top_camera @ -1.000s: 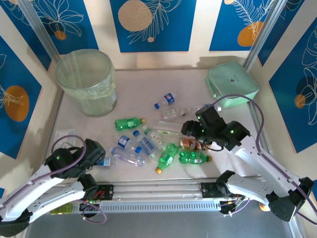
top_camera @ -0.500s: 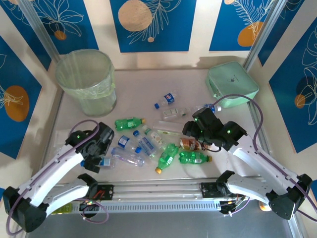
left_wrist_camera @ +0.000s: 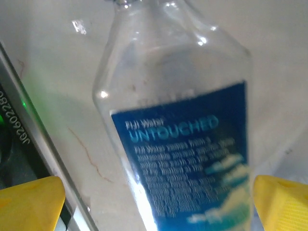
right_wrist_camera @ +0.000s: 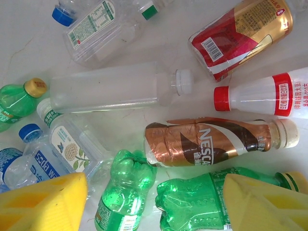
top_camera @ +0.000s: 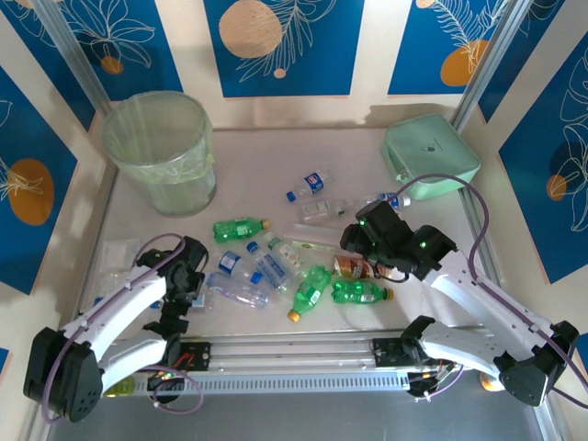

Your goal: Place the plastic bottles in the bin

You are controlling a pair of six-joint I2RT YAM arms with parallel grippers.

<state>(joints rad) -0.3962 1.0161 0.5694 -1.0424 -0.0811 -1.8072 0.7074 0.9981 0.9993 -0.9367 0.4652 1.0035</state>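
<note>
In 1 second my left gripper (left_wrist_camera: 156, 204), jaws wide apart, has swung over a clear blue-labelled plastic bottle (left_wrist_camera: 178, 144), ready to grasp; my right gripper (right_wrist_camera: 154, 204), open and empty, hovers above a crushed green plastic bottle (right_wrist_camera: 192, 204); the round translucent green-lined bin (top_camera: 179, 188) stands well apart

three green bottles (top_camera: 239, 228), one bin (top_camera: 180, 189)

Glossy crinkled plastic bottles (right_wrist_camera: 127, 180) lie on a smooth table (top_camera: 266, 156).

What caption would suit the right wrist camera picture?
Right gripper, jaws open, hovers over crushed green bottles beside a Nescafe bottle.
</note>
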